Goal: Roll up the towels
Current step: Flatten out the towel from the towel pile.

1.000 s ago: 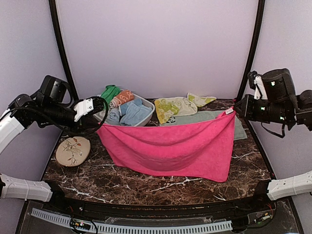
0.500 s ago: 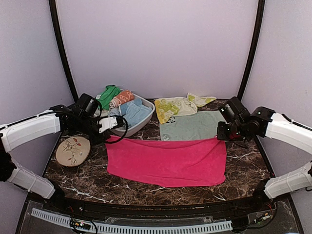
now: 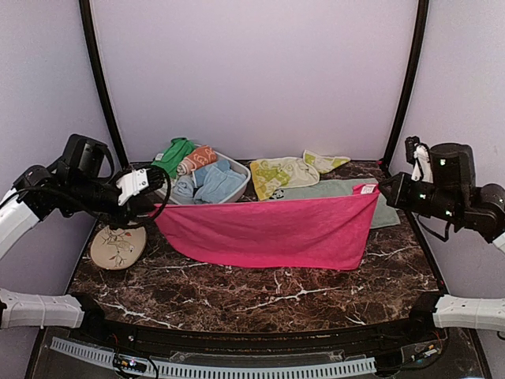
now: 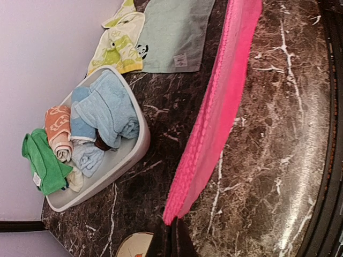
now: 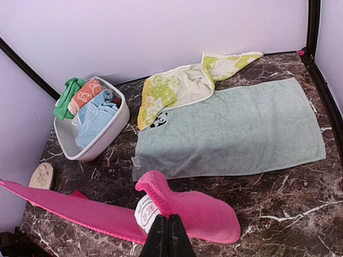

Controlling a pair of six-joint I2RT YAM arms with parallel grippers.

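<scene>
Both arms are up, the pink towel (image 3: 268, 233) stretched between them over the table (image 3: 237, 296). The left gripper (image 4: 171, 238) is pinched tight on one top corner and the right gripper (image 5: 164, 234) is clamped on the other, by the label. The lower edge drapes onto the marble, in front of the mint towel (image 3: 335, 189).

This looks like the shake-out before rolling. Next it needs lowering flat and wrinkle-free, then letting go to regrip one end.

Half a second ago the arms were low and the towel lay flat. Now it's hoisted again, though it hangs shorter than a second ago.
</scene>
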